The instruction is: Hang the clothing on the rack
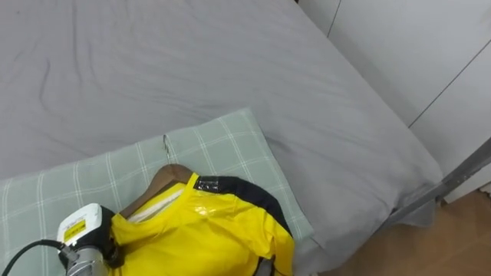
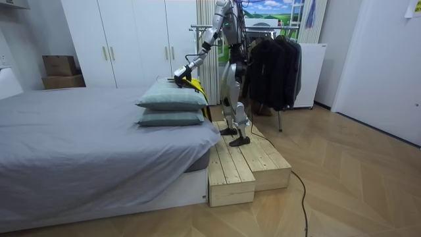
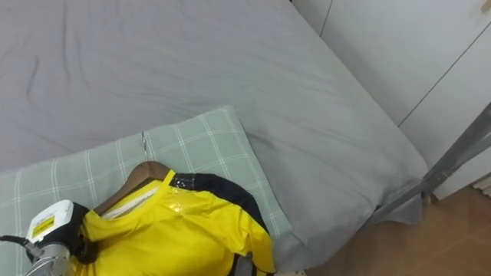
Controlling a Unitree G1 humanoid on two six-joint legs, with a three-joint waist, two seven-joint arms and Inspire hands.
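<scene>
My L hand [image 1: 93,244] is at the yellow shirt's [image 1: 207,230] left shoulder, fingers hidden so can't tell grip; hanger [image 1: 165,177] hook lies up-right, pointing away across the bed [image 1: 230,61].

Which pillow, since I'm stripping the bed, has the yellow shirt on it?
The upper pillow of the stacked pair: the yellow shirt on its wooden hanger lies on top of it. The lower pillow only sits beneath it.
</scene>
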